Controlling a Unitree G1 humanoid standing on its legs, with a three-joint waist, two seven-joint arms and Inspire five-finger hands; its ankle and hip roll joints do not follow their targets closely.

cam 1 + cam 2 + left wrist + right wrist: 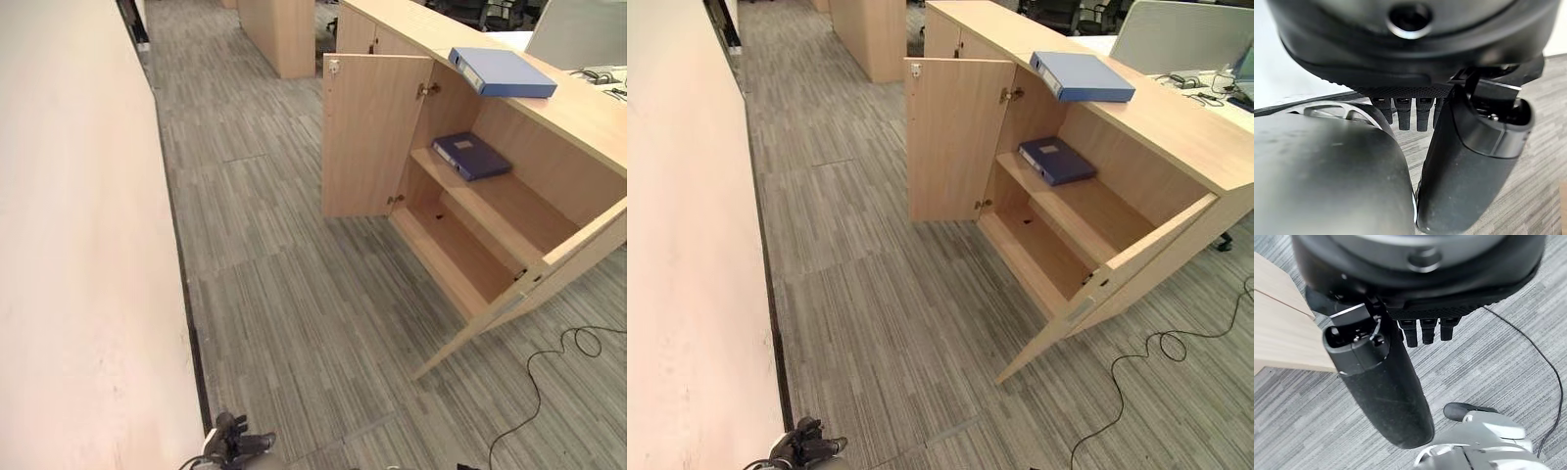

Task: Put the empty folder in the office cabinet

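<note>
Two blue folders — one cabinet

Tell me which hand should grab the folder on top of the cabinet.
Probably the right hand: the folder lies on the cabinet top to the robot's right, while the left hand hangs by the wall. Neither holds anything.

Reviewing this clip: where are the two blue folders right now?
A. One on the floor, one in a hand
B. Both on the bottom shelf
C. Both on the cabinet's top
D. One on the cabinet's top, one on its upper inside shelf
D: one blue folder lies on the cabinet top, the other folder on the upper shelf behind the open doors.
</note>
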